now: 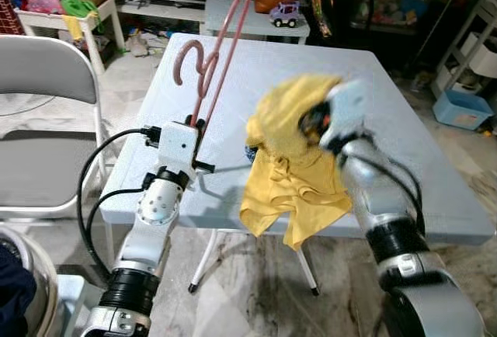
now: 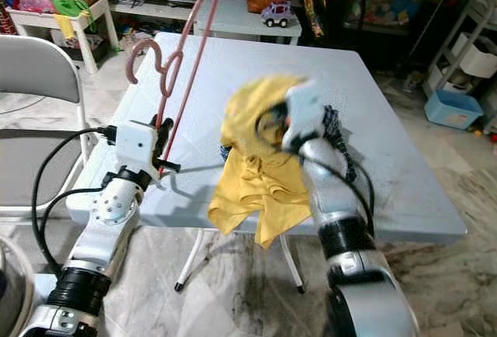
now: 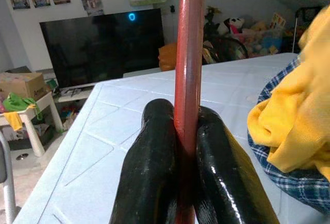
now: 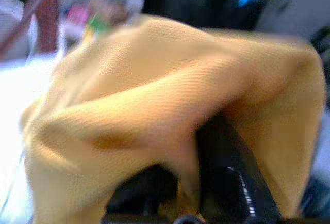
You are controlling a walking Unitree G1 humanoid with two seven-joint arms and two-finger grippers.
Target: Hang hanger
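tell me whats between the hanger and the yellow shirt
Bare table between the hanger and the yellow shirt, seen in the left eye view.

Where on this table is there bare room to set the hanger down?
The table is bare across its far half, beyond the yellow garment, and along its right side. A narrower bare strip lies between the pink hanger and the garment. The near middle is crowded: the garment and a plaid cloth lie there, with the right pincer in the fabric and the left pincer gripping the hanger.
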